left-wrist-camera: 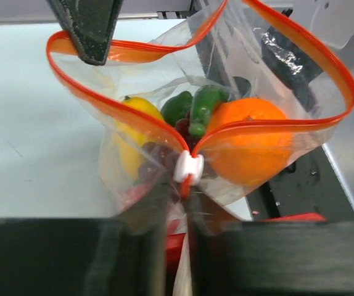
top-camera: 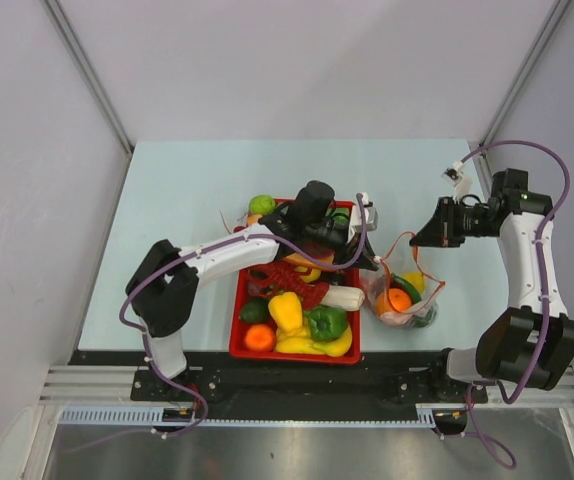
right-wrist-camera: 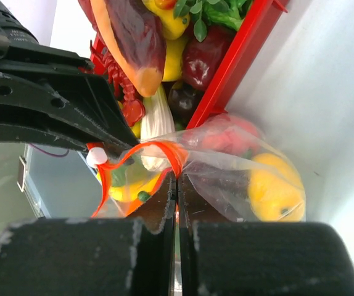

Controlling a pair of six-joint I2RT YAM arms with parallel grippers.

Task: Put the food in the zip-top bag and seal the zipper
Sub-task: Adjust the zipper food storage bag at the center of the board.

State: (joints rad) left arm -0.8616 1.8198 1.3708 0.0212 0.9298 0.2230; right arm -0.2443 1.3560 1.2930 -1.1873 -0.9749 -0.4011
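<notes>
"Overhead?"
"The zip-top bag (top-camera: 422, 312) stood just right of the red tray (top-camera: 237, 320)."
"Left wrist?"
"The left gripper (left-wrist-camera: 185, 188) pinched the zipper (left-wrist-camera: 269, 125) at its white slider, with an orange (left-wrist-camera: 251, 142) inside."
"Right wrist?"
"The right gripper (right-wrist-camera: 177, 185) was clamped on the bag's rim."

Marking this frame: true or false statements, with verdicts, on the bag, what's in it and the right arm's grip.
1. The zip-top bag has its mouth open. True.
2. The bag is empty. False: an orange and a lemon, among other pieces, are inside.
3. The right fingers are shut on the zipper. True.
4. The bag lies inside the red tray. False: it stands on the table beside the tray.
5. The toy lobster is in the bag. False: it lies in the tray.
</notes>
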